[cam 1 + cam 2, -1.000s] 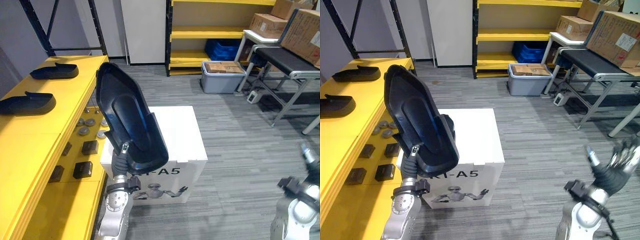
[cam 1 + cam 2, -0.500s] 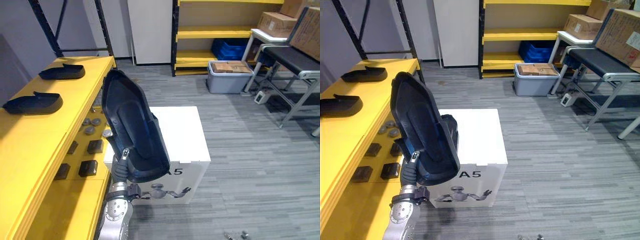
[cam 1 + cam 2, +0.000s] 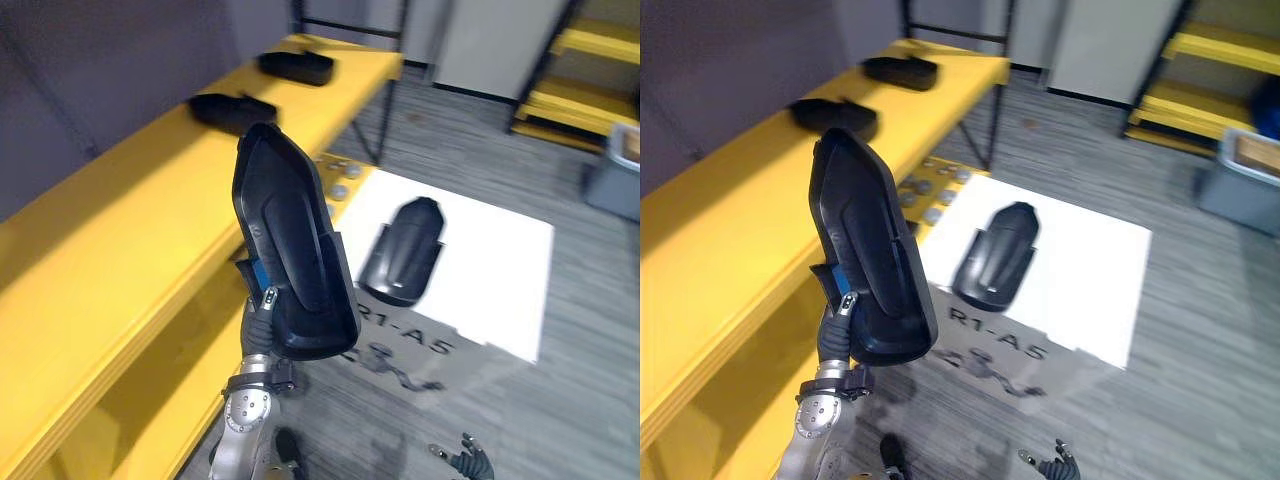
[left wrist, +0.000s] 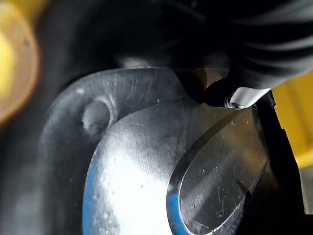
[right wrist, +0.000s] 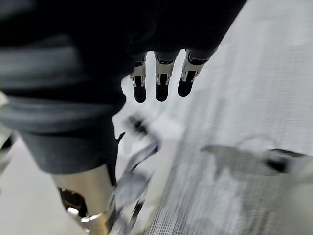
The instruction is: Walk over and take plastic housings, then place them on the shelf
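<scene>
Your left hand [image 3: 260, 322] is closed on the lower end of a black plastic housing [image 3: 290, 255], with a silver finger hooked over its rim. It holds the housing upright, narrow end up and hollow side towards the camera. In the left wrist view a dark fingertip [image 4: 234, 96] presses on the glossy inside of that housing. The held housing stands in the air just beside the front edge of the yellow shelf [image 3: 120, 240], not touching it. Two more black housings already lie on the shelf's top board, the nearer shelf housing [image 3: 232, 112] and the farther shelf housing [image 3: 295, 66], a little apart from each other. A spare housing [image 3: 405, 252] lies flat, rounded back up, on the white box [image 3: 495, 275], which stands on the grey floor [image 3: 590, 390] close against the shelf. Some small grey round parts [image 3: 338, 180] sit on a lower board of the shelf, between the top board's edge and the box. Your right hand [image 5: 159, 81] hangs low over the floor, fingers straight and loose, with nothing in it. You can also see it at the bottom edge of the left eye view, well apart from the box.
</scene>
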Controlling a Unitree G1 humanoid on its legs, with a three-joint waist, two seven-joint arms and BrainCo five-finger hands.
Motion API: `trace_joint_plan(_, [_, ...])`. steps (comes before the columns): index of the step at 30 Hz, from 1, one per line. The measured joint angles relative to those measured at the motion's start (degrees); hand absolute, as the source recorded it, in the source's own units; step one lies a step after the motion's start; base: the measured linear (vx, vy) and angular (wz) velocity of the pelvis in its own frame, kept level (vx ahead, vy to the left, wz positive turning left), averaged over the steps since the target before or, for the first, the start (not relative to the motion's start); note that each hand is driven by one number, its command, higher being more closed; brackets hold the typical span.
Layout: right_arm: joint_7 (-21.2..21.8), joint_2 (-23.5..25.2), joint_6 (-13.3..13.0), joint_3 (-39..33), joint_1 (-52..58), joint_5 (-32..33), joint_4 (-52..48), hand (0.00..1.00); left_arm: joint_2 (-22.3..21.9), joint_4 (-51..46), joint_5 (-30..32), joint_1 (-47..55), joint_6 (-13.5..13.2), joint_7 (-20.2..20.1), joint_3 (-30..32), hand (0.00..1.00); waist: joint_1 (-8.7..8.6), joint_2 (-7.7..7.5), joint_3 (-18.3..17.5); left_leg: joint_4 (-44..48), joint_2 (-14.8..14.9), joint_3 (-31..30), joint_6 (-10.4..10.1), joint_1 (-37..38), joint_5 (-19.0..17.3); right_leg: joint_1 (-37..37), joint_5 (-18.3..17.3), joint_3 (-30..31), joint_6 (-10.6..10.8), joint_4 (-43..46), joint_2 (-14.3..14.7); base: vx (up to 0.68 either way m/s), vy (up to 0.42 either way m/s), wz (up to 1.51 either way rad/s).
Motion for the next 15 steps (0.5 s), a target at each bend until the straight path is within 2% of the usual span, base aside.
trace_joint_plan(2, [-0.03,-0.31,0.11,-0.23,-1.4,-0.35,0.27,0.0,0.52,0.02,0.0,-0.87,-0.1,-0.01,-0.19,1.0,0.02,-0.21,0.02,-0.56,-3.41,-2.5,0.38,-0.02,-0.21,1.26,-0.13,-0.96,0.22,0.12,-2.01,0.23,0.291,1.12])
trace_joint_plan(3, [0.03,0.38,0.81,0.06,-2.83,-1.26,0.55,0.0,0.65,0.04,0.04,-1.1,-0.08,0.08,0.07,1.0,0.3,-0.29,0.03,0.65,-6.04,-4.54,1.25,0.0,-2.35,1.66,0.35,-0.94,0.76,4.49,-5.16,0.34,0.417,1.22])
trace_joint_plan(4, [0.05,0.89,1.36,0.14,-2.52,-1.67,0.58,0.0,0.64,0.04,0.15,-1.19,-0.03,0.07,-0.7,1.0,0.3,-0.23,-0.01,2.04,-7.17,-7.17,1.73,0.6,-4.17,0.48,1.66,0.08,-1.12,11.54,-7.22,0.27,0.318,1.02])
trace_joint_plan(5, [0.06,1.03,1.61,0.14,-2.31,-1.74,0.62,0.0,0.64,0.05,0.15,-1.21,-0.01,0.09,-1.07,1.0,0.17,-0.18,-0.04,2.15,-7.35,-8.24,1.87,1.11,-4.67,-0.66,2.86,2.13,-3.0,15.48,-7.75,0.23,0.202,1.02])
trace_joint_plan(6, [0.07,1.37,1.71,0.23,-2.23,-1.87,1.37,0.0,0.74,0.12,0.75,-1.36,0.01,0.22,-1.48,1.0,-0.41,0.17,-0.1,2.17,-7.21,-11.02,1.4,2.06,-5.41,-3.44,1.69,8.87,-2.63,20.84,-6.29,0.21,0.11,0.97])
trace_joint_plan(7, [0.07,1.37,1.8,0.65,-2.18,-1.88,1.55,0.0,0.74,0.38,2.05,-1.98,0.03,0.76,-1.53,1.0,-0.49,0.2,-0.04,1.48,-7.23,-13.25,1.24,3.64,-5.57,-5.93,-0.85,15.24,-2.13,23.71,-3.54,0.26,0.122,0.91])
trace_joint_plan(10, [0.06,1.88,1.9,0.74,-1.6,-1.97,1.26,0.0,0.7,1.34,4.75,-3.52,0.12,2.66,-1.5,1.0,-0.36,0.21,-0.1,0.82,-7.3,-16.77,1.03,7.2,-5.7,-11.9,-4.25,25.24,0.1,23.87,1.82,0.18,0.016,0.71])
trace_joint_plan(11, [0.05,2.49,1.92,0.72,-1.08,-1.98,0.18,0.0,0.66,1.34,5.21,-4.27,0.23,3.21,-2.01,1.0,-0.28,0.15,0.0,0.97,-7.42,-18.6,0.58,8.26,-6.03,-14.25,-4.42,29.32,0.35,22.48,4.27,0.22,-0.075,0.85])
trace_joint_plan(13, [0.04,3.66,1.93,0.67,0.18,-1.95,-1.72,0.0,0.36,1.31,5.98,-5.29,0.24,3.77,-2.76,1.0,-0.39,0.02,-0.02,1.71,-7.68,-21.52,0.11,9.0,-6.31,-16.58,-4.32,34.76,0.56,19.44,7.32,0.16,-0.127,0.99])
trace_joint_plan(14, [0.04,4.53,1.94,0.69,1.45,-1.9,-2.99,0.0,-0.06,1.14,6.83,-5.91,0.23,3.93,-3.46,1.0,-0.35,-0.58,-0.12,2.33,-8.39,-23.61,-0.53,9.26,-6.72,-17.32,-4.15,38.47,0.64,16.1,8.54,0.1,-0.185,1.44])
trace_joint_plan(15, [0.02,5.45,1.95,0.72,2.88,-1.8,-3.54,0.0,-0.15,0.66,6.99,-6.0,0.18,3.93,-4.44,1.0,-0.19,-2.29,-0.68,2.73,-9.87,-25.32,-1.08,9.62,-7.66,-17.28,-1.97,40.02,0.57,12.27,7.7,0.11,-0.207,1.31])
